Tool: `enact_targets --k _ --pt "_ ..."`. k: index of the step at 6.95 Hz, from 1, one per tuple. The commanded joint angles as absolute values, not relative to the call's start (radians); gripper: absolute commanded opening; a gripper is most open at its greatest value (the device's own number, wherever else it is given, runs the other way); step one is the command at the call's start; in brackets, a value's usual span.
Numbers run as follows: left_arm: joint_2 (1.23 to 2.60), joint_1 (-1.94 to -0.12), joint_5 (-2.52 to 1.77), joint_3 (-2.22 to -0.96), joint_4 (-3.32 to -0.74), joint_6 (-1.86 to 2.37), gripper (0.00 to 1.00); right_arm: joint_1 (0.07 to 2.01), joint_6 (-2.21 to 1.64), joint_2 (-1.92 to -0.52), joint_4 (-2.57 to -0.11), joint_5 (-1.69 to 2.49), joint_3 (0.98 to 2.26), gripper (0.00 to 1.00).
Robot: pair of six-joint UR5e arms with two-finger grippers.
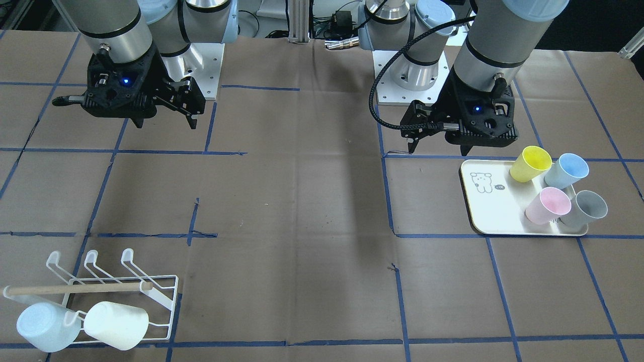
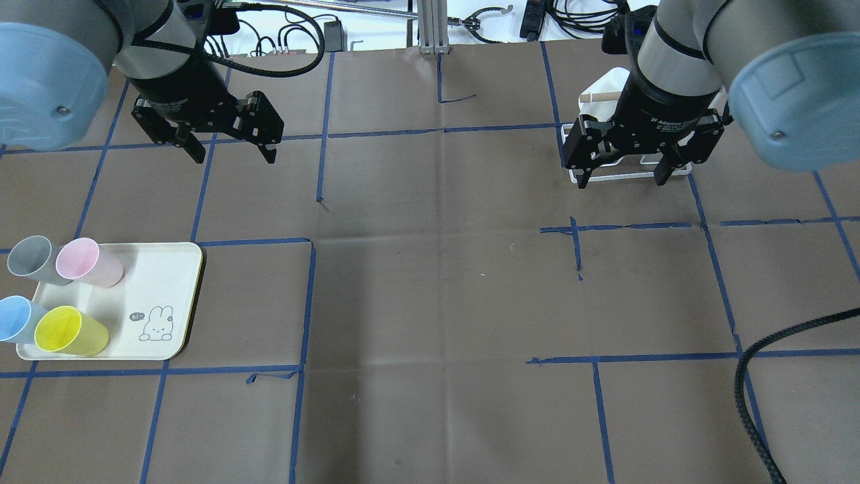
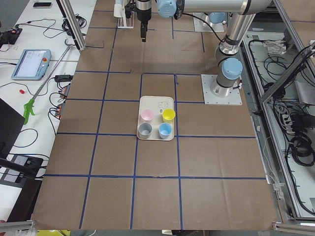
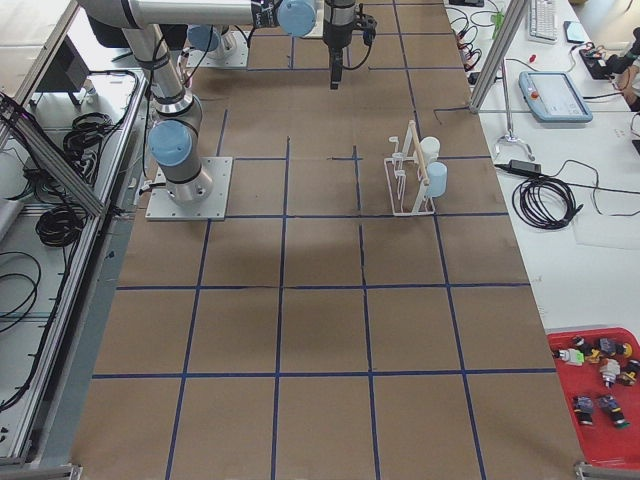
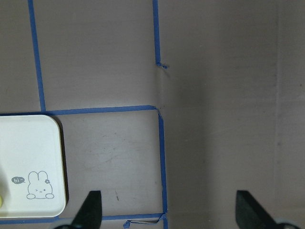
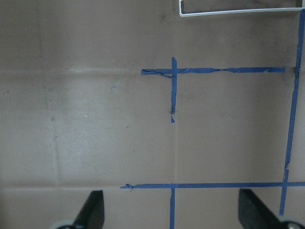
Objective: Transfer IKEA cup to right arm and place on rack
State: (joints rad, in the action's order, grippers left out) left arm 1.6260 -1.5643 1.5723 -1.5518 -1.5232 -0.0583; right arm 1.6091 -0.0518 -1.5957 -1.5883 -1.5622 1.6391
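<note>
Four cups stand on a cream tray [image 1: 490, 211] with a bunny drawing: yellow [image 1: 531, 163], blue [image 1: 567, 170], pink [image 1: 548, 205] and grey [image 1: 585, 208]. My left gripper [image 2: 235, 158] is open and empty, hanging above the table just beyond the tray [image 2: 161, 269], which shows at the left edge of the left wrist view [image 5: 28, 162]. My right gripper [image 2: 621, 181] is open and empty above the table, in front of the white wire rack [image 1: 161, 296]. The rack holds a pale blue cup [image 1: 48, 327] and a white cup [image 1: 116, 324]. The overhead view hides most of the rack [image 2: 631, 176].
The table is covered in brown paper with a blue tape grid. The rack's base edge [image 6: 238, 10] shows at the top of the right wrist view. A black cable [image 2: 752, 390] hangs at the near right of the overhead view.
</note>
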Motion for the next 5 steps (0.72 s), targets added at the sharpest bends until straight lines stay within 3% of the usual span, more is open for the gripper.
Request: enact_targets --k 1,5 --pt "1.625 -1.563 1.572 -1.552 -1.523 -0.058 0.99 1.609 -0.066 -1.594 -1.594 -1.563 1.638 1.00" --pt "1.625 -1.563 1.572 -1.554 -1.522 -0.058 0.99 1.609 -0.057 -1.592 -1.606 -1.565 1.637 1.00"
